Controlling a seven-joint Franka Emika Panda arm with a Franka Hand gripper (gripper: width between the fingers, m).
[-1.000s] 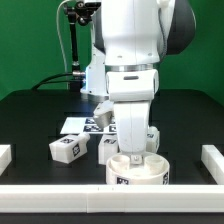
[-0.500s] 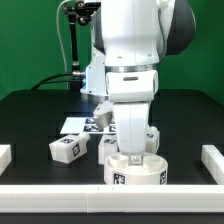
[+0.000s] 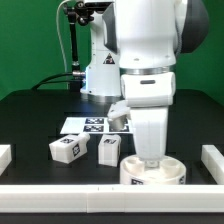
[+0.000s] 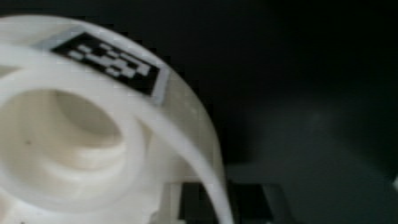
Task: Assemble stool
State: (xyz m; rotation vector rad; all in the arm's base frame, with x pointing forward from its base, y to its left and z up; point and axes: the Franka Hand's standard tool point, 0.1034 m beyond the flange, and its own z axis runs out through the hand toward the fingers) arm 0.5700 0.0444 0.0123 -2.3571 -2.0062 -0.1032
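Note:
The round white seat (image 3: 153, 173) lies at the front of the table, right of centre in the exterior view. My gripper (image 3: 150, 160) comes straight down on it and is shut on the seat's rim. In the wrist view the seat (image 4: 89, 120) fills the left half of the picture, a tag (image 4: 111, 58) shows on its outer wall, and the rim runs between my fingers (image 4: 228, 208). Two white legs (image 3: 66, 149) (image 3: 109, 150) lie to the exterior view's left of the seat. A third leg (image 3: 119, 115) lies tilted behind my arm.
The marker board (image 3: 84, 126) lies flat behind the legs. White border rails stand along the front (image 3: 60, 191), at the exterior view's left (image 3: 4, 155) and right (image 3: 212, 158). The seat is close to the front rail.
My arm has moved to the exterior view's right, and the seat held by its rim has slid that way with it. The two front legs have not moved.

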